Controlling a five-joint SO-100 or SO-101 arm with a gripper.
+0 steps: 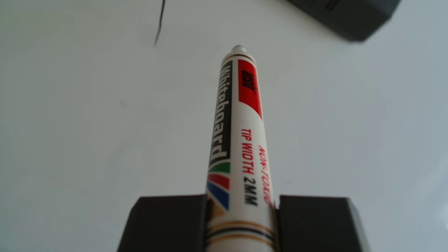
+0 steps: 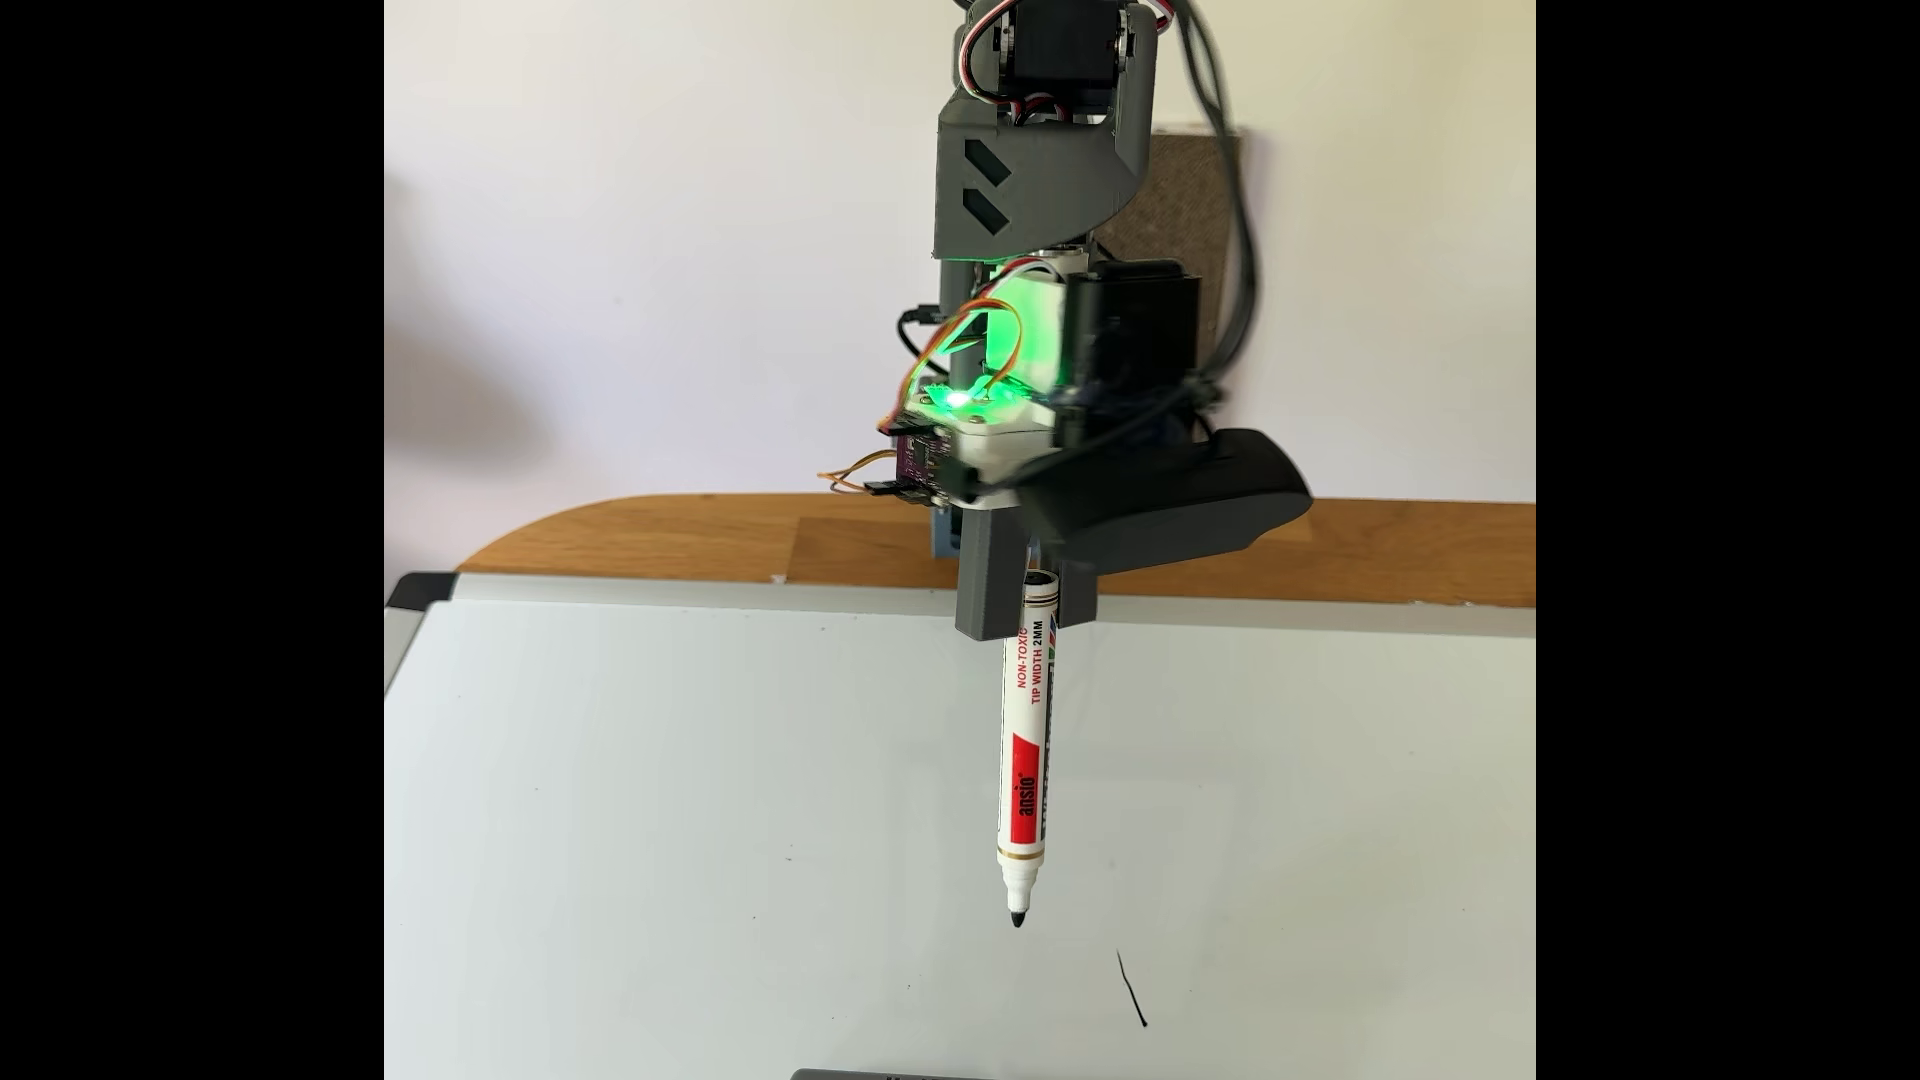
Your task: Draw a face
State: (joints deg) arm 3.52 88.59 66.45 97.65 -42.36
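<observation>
Face work so far is one short thin dark stroke (image 2: pixel 1131 989) on the whiteboard (image 2: pixel 675 831), near the fixed camera and just beside the marker (image 2: pixel 1025 758) tip, which hangs nib-down, clamped in the grey gripper (image 2: pixel 1023 608), with the wooden table (image 2: pixel 644 540) behind.
</observation>
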